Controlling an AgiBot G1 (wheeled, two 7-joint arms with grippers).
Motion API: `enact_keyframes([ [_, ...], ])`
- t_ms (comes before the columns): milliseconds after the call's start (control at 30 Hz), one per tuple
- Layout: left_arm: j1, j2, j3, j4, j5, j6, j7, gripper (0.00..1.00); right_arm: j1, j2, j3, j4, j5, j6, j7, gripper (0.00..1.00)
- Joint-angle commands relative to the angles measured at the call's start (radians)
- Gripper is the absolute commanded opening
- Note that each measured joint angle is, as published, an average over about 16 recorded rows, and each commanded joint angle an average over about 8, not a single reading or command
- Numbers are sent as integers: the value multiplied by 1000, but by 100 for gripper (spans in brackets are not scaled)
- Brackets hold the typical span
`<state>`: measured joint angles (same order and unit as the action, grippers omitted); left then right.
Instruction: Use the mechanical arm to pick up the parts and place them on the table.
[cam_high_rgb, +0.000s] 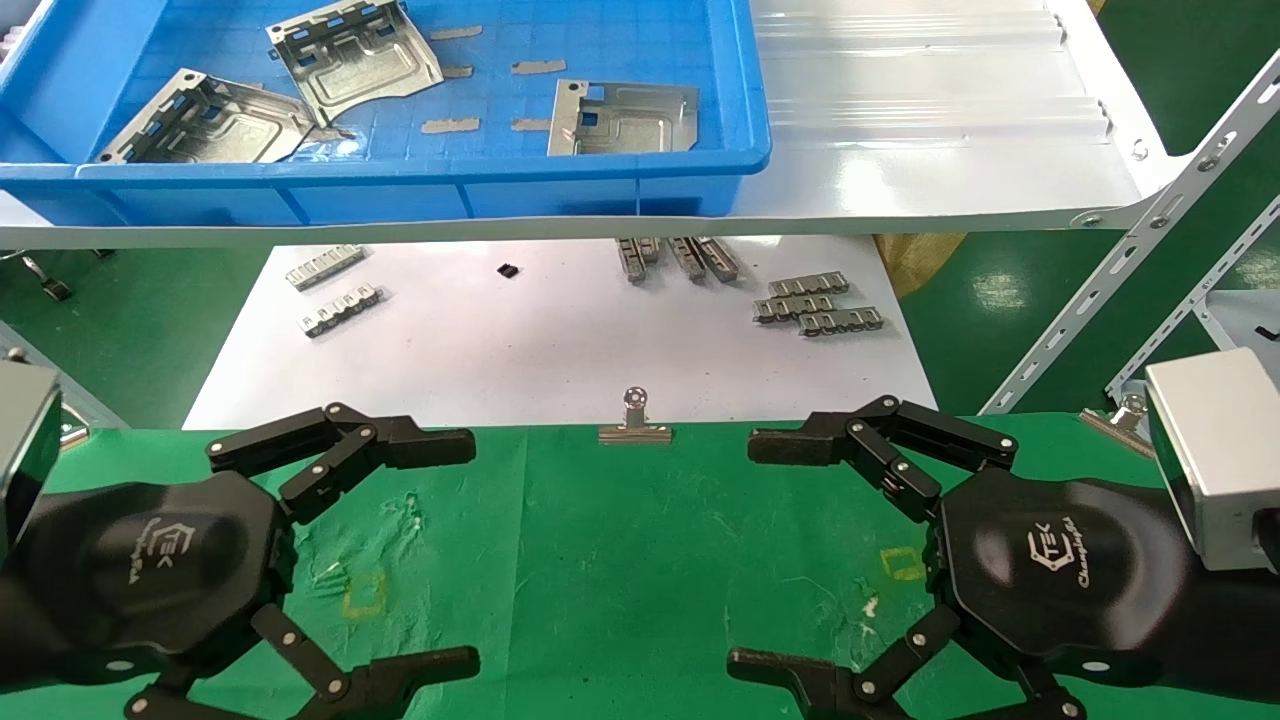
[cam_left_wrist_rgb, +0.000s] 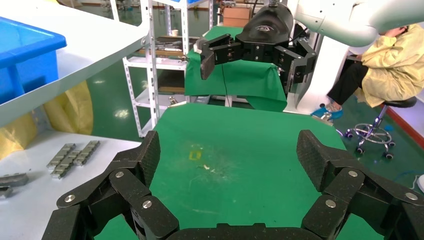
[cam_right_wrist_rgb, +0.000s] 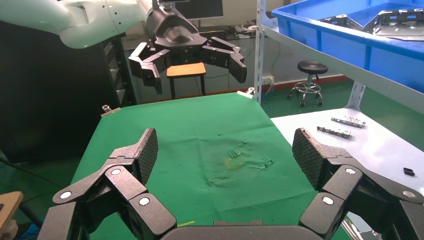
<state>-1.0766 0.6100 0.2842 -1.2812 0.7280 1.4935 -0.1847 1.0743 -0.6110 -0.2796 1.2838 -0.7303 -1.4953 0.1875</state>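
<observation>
Three plates (cam_high_rgb: 355, 55) in blue bin (cam_high_rgb: 600, 180), thin, stiff, probably slippery, grab edge. Left hand (cam_high_rgb: 475, 545), right hand (cam_high_rgb: 745, 550) wide open over table (cam_high_rgb: 620, 560).

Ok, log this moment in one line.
left hand open over table | right hand open over table | three parts in blue bin | none placed

We see shiny embossed sheet-metal plates (cam_high_rgb: 355, 55) in a smooth blue plastic tray (cam_high_rgb: 400, 185), and wrinkled matt green cloth covering the surface (cam_high_rgb: 620, 560) beneath glossy black grippers.
</observation>
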Motion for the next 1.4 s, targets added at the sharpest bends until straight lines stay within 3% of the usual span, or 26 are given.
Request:
enact_keyframes([
  [33,0,0,0,0,0,0,0,100,0,0,0,0,0,0,0,100],
  [100,0,0,0,0,0,0,0,100,0,0,0,0,0,0,0,98],
  [367,0,0,0,0,0,0,0,100,0,0,0,0,0,0,0,0],
  [1233,-3,0,0,0,0,-1,0,100,0,0,0,0,0,0,0,0],
  [1400,-54,13,4,6,22,-20,-16,100,0,0,0,-1,0,0,0,0],
])
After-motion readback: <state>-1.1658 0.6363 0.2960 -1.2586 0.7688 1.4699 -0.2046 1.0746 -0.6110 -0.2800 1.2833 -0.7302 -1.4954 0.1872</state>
